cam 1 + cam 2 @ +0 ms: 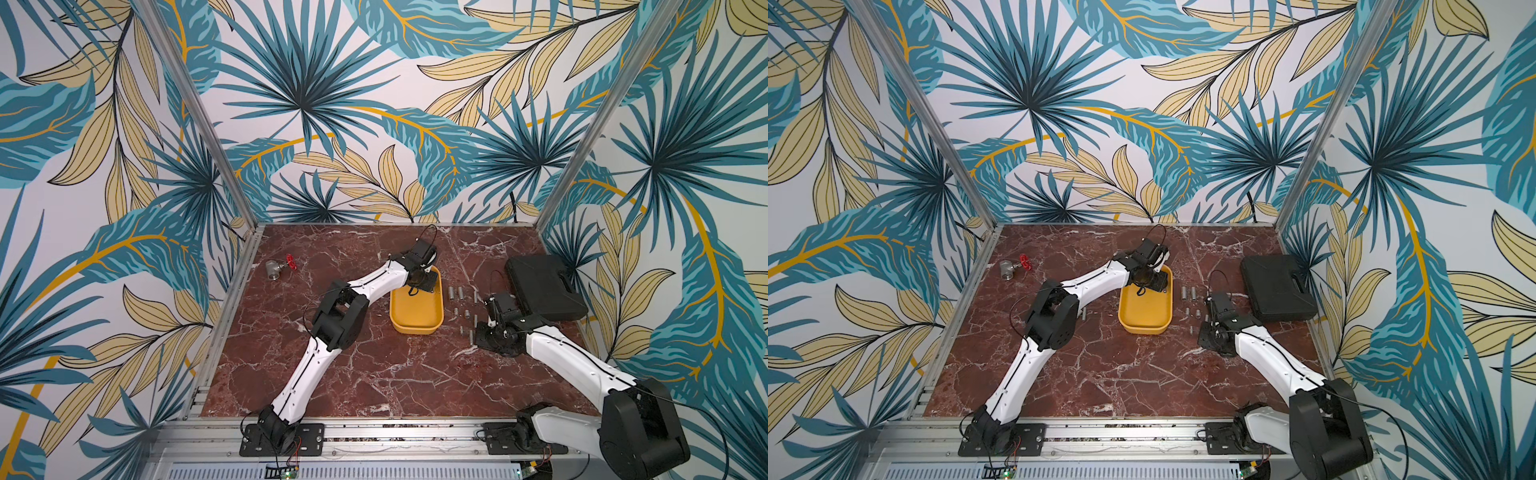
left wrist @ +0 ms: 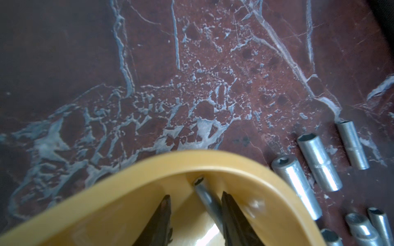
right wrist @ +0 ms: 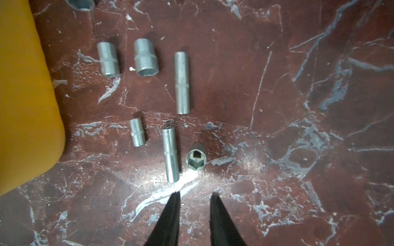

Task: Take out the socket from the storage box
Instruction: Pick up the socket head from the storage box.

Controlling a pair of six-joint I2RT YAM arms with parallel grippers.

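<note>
Left hand (image 2: pixel 196 194) reaches into the storage box (image 2: pixel 149 168), fingers apart. Only its own wrist view shows the socket (image 2: pixel 207 199), leaning in the box's corner close against one finger. In both top views the hand hides it. Right hand (image 3: pixel 195 192), fingers apart and empty, hovers beside loose sockets (image 3: pixel 182 83) on the surface (image 3: pixel 298 95).

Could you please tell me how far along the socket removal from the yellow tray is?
Done: several sockets already lie in rows on the table beside the tray. In hand: the left claw is down inside the tray, open around one thin socket, not yet gripping. Left: close, lift it out, set it down. The right claw hangs open, empty.
</note>
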